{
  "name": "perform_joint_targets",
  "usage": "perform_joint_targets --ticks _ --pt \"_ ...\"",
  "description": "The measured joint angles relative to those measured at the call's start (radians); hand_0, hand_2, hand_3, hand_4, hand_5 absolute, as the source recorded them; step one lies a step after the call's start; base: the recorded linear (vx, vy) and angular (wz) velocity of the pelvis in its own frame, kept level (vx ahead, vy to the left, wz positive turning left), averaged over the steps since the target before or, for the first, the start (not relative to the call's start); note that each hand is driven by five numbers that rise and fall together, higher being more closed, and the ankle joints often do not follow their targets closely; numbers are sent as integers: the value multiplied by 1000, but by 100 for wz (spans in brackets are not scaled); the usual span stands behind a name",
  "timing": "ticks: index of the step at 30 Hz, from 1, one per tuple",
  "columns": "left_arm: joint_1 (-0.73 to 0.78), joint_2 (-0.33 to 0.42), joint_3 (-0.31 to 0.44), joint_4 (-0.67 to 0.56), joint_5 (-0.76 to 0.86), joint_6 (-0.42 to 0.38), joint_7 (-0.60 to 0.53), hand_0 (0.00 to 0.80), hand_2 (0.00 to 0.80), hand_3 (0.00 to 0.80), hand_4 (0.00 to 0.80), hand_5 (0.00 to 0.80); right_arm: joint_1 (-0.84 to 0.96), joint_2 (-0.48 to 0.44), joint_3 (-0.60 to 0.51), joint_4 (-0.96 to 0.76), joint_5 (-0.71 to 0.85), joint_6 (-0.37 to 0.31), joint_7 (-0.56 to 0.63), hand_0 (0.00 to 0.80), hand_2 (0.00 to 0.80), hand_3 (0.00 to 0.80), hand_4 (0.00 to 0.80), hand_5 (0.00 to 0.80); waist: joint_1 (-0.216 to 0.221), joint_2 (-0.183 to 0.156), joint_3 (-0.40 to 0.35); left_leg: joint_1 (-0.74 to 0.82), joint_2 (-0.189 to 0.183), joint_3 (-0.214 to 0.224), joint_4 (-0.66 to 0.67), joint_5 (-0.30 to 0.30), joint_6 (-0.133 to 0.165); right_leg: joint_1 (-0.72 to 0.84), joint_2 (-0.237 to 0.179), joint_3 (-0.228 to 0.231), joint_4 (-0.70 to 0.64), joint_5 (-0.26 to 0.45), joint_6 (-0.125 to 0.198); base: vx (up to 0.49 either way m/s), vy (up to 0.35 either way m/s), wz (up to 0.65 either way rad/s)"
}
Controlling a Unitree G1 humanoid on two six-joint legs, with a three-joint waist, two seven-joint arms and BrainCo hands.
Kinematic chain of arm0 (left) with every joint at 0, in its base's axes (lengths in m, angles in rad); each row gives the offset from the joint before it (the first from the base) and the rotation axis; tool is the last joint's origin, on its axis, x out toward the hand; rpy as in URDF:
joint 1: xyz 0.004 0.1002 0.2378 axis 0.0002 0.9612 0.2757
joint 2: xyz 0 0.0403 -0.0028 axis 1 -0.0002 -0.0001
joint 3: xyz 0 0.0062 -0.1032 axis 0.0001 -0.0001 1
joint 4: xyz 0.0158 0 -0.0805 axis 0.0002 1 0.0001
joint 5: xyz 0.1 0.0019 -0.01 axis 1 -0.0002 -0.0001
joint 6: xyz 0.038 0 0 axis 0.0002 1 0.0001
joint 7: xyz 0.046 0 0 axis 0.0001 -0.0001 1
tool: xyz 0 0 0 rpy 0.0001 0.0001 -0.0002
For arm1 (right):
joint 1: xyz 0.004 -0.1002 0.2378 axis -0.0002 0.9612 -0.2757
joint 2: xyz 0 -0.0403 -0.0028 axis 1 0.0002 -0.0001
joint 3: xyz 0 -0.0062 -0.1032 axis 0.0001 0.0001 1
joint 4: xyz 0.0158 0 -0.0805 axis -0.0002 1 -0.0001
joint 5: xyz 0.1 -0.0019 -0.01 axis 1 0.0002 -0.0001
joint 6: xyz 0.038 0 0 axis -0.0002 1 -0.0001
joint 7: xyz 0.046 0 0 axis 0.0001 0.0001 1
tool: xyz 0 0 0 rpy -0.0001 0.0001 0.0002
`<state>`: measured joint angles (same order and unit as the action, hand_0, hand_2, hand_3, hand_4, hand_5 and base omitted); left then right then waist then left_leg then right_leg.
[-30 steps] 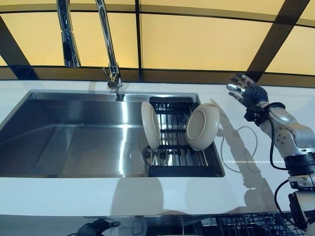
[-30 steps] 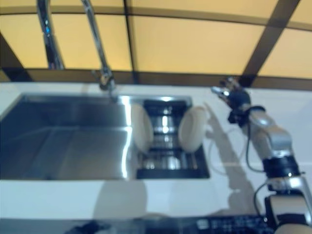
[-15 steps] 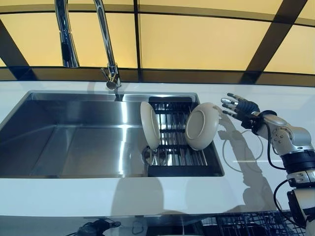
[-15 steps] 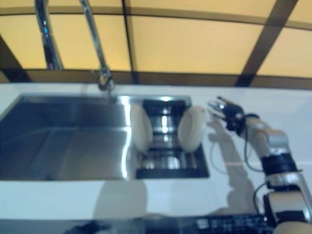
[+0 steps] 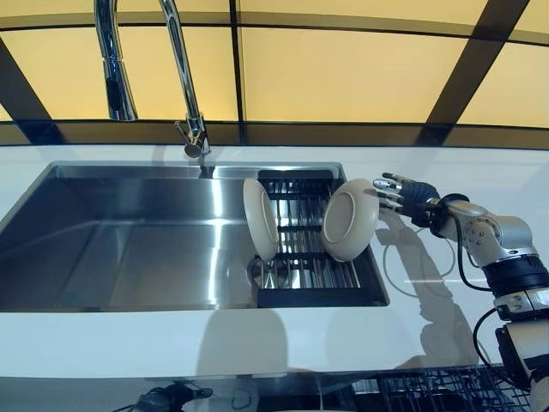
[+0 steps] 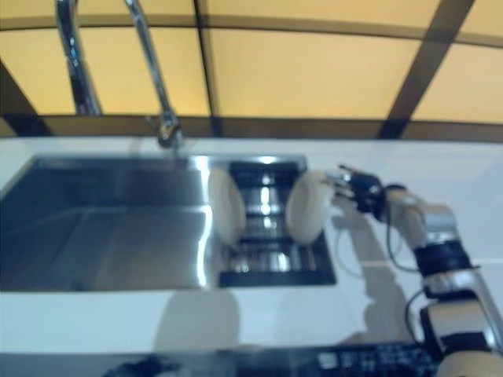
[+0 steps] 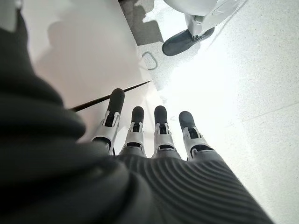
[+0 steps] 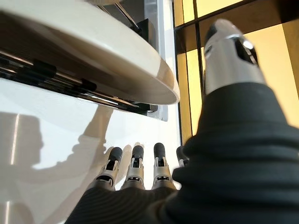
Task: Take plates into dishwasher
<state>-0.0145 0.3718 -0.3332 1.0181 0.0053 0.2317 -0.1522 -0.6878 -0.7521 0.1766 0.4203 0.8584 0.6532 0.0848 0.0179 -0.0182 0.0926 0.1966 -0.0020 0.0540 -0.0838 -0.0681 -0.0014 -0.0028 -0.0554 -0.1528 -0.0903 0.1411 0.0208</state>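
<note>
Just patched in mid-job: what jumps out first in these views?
Two cream plates stand on edge in the black rack at the right end of the steel sink. The right hand, fingers straight, reaches over the white counter to the right-hand plate's rim. The left hand hangs idle below counter level.
</note>
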Motion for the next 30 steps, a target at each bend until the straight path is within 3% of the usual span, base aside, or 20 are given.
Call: perform_joint_targets --ticks 15,30 --pt "-2 3 -3 -17 -23 31 -30 0 0 0 0 0 -17 39 31 -29 12 12 -31 0 0 0 0 0 -1 10 -2 1 0 3 0 0 0 0 1 4 0 1 0 0 0 0" --pt "-7 4 -3 -20 -40 50 -51 0 0 0 0 0 -14 99 41 -109 99 66 -100 0 0 0 0 0 -3 15 -5 2 -1 6 0 0 0 -1 1 7 0 2 0 0 0 0"
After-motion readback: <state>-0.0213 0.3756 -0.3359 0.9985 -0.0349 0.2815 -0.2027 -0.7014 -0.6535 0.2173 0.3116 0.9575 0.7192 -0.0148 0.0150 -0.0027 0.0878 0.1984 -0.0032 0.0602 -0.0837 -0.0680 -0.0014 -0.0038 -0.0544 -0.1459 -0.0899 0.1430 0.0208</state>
